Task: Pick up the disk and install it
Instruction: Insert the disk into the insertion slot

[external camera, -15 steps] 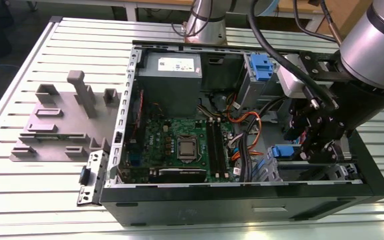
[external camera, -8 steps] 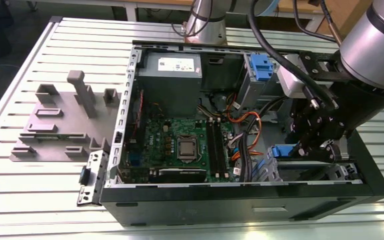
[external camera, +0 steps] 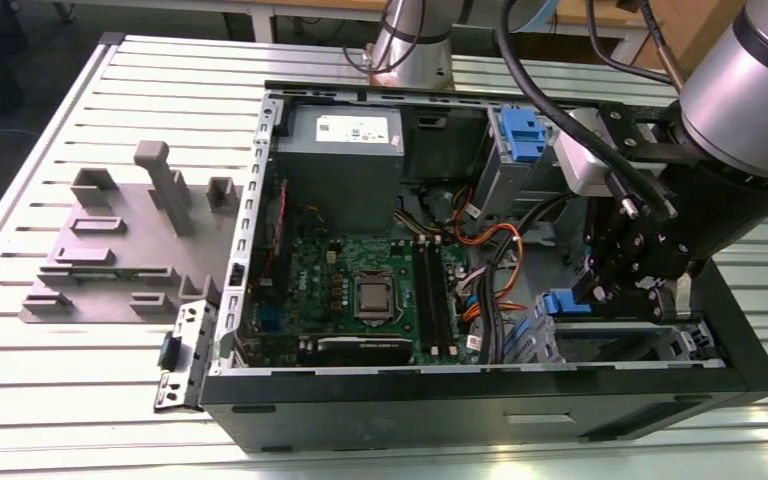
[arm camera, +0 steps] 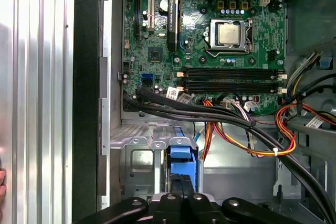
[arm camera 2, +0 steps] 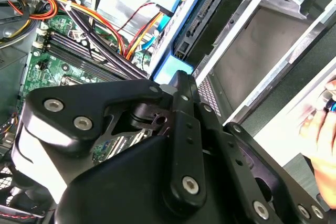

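Disk sits on edge right at the claw tips in the first wrist view, blue carrier bracket showing, down in the metal drive cage of the open PC case. Second wrist view: blue edge of the disk pokes out just past the claw's black fingertip. Exterior view: bit of blue disk just beside the claw, low in the case corner nearest the exterior view's right.

Claw state: fingers drawn close together, nearly no gap, clamped on the disk's thin edge as far as the wrist views show.

Moving out from the claw: bundle of orange, red & black cables runs just beyond the disk, btwn it and the motherboard. CPU socket further off, well apart from the claw. In the exterior view, power supply at the far end of the case, and another blue caddy above the claw, near the arm's cabling.

Outside the case, well away from the claw: grey holder block on the slatted table, at the exterior view's left. A person's fingers, blurred, at the edge of the second wrist view, beside the case wall.
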`<act>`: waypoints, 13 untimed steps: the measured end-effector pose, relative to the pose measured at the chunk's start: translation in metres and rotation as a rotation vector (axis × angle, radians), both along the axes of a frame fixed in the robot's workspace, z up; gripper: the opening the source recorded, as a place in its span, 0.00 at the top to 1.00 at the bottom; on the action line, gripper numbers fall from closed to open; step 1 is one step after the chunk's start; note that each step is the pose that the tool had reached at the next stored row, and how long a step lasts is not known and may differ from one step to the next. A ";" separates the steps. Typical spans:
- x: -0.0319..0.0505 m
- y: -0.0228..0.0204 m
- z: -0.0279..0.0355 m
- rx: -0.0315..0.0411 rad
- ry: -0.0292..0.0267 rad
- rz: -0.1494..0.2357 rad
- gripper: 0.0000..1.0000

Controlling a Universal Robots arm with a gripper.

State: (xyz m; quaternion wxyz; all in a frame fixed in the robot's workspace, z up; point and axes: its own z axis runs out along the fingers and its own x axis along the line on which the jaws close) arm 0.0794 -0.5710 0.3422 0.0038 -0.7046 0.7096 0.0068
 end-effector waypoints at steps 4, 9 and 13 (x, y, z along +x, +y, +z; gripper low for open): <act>0.0000 0.0000 0.0000 -0.0001 0.0000 0.000 0.89; 0.0000 0.0000 0.0000 -0.0003 0.0000 0.000 0.89; 0.0000 0.0000 0.0000 -0.0003 0.0000 0.000 0.89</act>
